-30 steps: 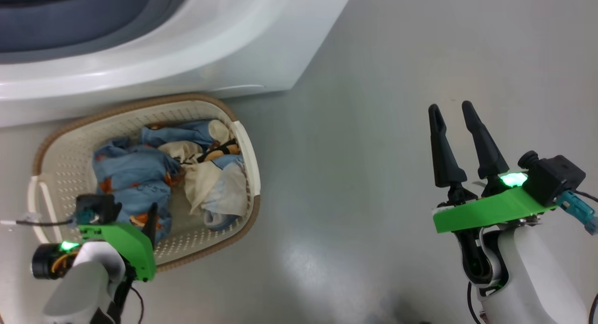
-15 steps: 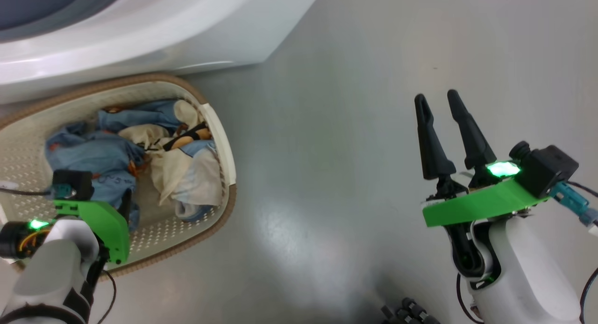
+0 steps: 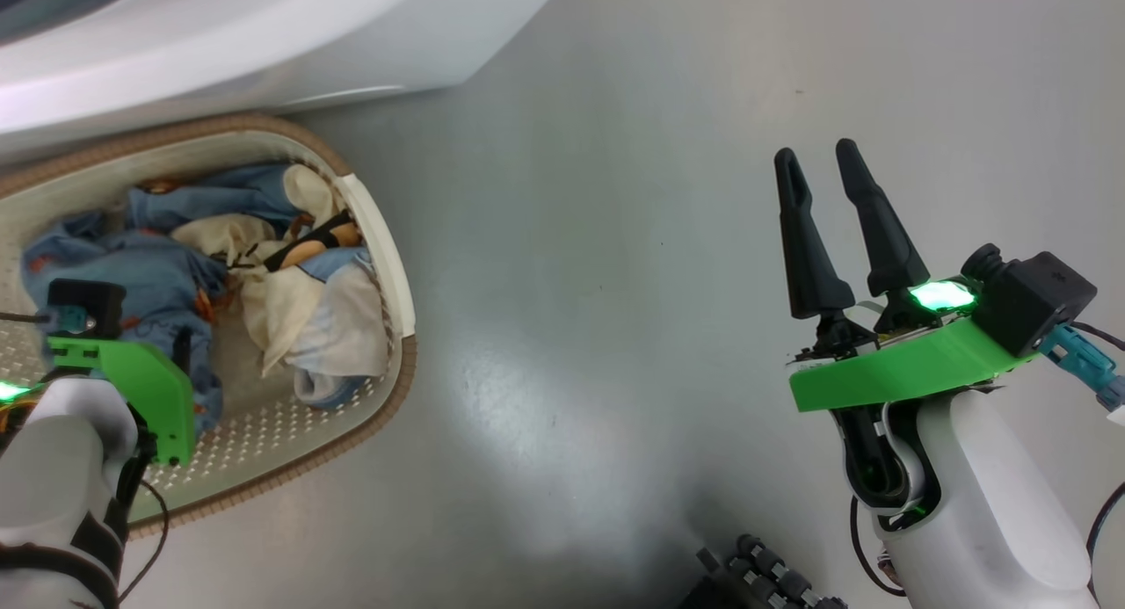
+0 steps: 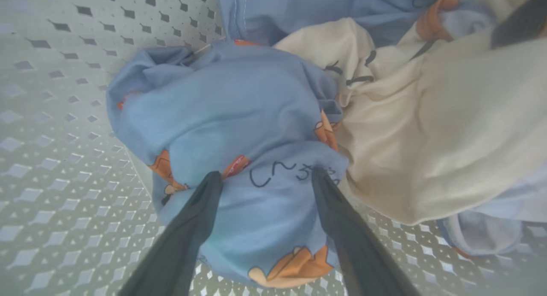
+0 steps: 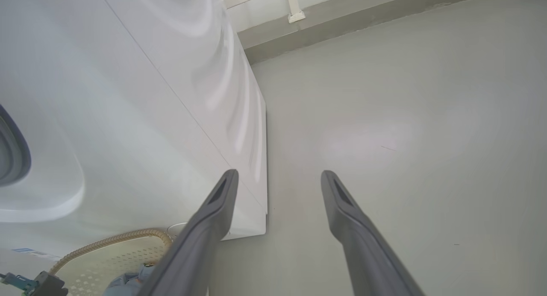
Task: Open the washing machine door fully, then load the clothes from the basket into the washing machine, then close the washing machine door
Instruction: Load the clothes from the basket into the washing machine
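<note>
White glossy sheet metal, boxy and hard-edged, across 10 to 12 o'clock of the head view: the washing machine (image 3: 264,29), lower corner just beside the basket. Beneath everything, smooth grey floor (image 3: 615,240). At 9 o'clock, cream perforated plastic with a woven-looking brown rim, a rounded rectangle: the basket (image 3: 264,442), long axis running roughly 8 to 2 o'clock. Inside, soft and crumpled, the clothes (image 3: 290,319): light blue cloth with orange prints heaped toward 9 o'clock, cream and pale white folds toward 3 o'clock, all limp, with no firm edge to hook. From the left wrist, straight ahead at 12 o'clock, a bunched blue garment (image 4: 239,129), stretched from about 11 to 5 o'clock, near end lodged between the two dark tapered fingers of the left gripper (image 4: 266,175). Spread wide, clasping nothing yet; tips against or just above the fabric, cannot tell which. At 2 o'clock, touching the blue, cream cloth (image 4: 427,129). Plainly the nearer arm; probably needs only a squeeze across the mound's narrow width. Off at 3 o'clock in the head view, well apart from the basket over bare floor, the right gripper (image 3: 816,152), likewise spread and empty, pointing toward 12 o'clock.
</note>
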Motion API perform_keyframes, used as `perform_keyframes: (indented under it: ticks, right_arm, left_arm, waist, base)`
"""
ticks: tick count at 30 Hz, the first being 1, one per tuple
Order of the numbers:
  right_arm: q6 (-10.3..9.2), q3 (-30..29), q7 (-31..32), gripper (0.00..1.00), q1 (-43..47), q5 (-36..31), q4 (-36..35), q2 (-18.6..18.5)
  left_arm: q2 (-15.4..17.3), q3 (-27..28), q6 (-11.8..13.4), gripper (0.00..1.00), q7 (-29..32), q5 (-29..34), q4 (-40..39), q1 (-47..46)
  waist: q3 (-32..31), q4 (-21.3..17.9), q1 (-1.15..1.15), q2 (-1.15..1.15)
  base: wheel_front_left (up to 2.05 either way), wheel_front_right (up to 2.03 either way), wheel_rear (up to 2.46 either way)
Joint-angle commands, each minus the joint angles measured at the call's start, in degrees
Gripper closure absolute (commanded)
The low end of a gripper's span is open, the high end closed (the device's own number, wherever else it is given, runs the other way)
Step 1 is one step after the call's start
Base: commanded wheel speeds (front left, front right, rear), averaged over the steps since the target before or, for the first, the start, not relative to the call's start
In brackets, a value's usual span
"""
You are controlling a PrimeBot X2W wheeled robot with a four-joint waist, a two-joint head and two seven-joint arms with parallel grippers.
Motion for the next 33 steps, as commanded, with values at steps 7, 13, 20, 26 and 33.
perform_keyframes:
  ticks: [7,13,20,26,33]
  right_arm:
    - [0.32,1.88,-0.51,0.00,0.16,1.02,-1.55,0.18]
    - [0.32,2.61,-0.51,0.00,-0.16,1.47,-1.78,0.18]
    - [0.32,3.18,-0.51,0.00,-0.42,1.92,-1.91,0.18]
    - [0.32,3.20,-0.51,0.00,-0.46,2.01,-1.90,0.18]
    - [0.32,2.49,-0.51,0.00,-0.50,1.57,-1.63,0.18]
  left_arm:
    - [3.13,-0.16,0.96,0.00,1.06,0.91,-0.20,-0.14]
    - [3.97,-1.26,1.02,0.00,2.55,1.31,-0.19,-0.76]
    - [4.69,-2.57,0.73,0.10,4.82,1.67,-0.18,-1.40]
    - [4.60,-3.39,0.57,1.00,6.07,1.59,-0.18,-1.63]
    - [3.81,-2.82,0.38,1.00,5.37,-0.08,-0.18,-1.38]
  waist:
    - [0.90,-0.72,0.00,0.00]
    - [1.61,-1.15,0.00,0.00]
    - [2.06,-1.61,0.00,0.00]
    - [1.89,-1.68,0.00,0.00]
    - [0.50,-0.87,0.00,0.00]
  base:
    - [0.00,0.00,0.00]
    - [0.00,0.00,0.00]
    - [0.00,0.00,0.00]
    - [0.00,0.00,0.00]
    - [0.00,0.00,0.00]
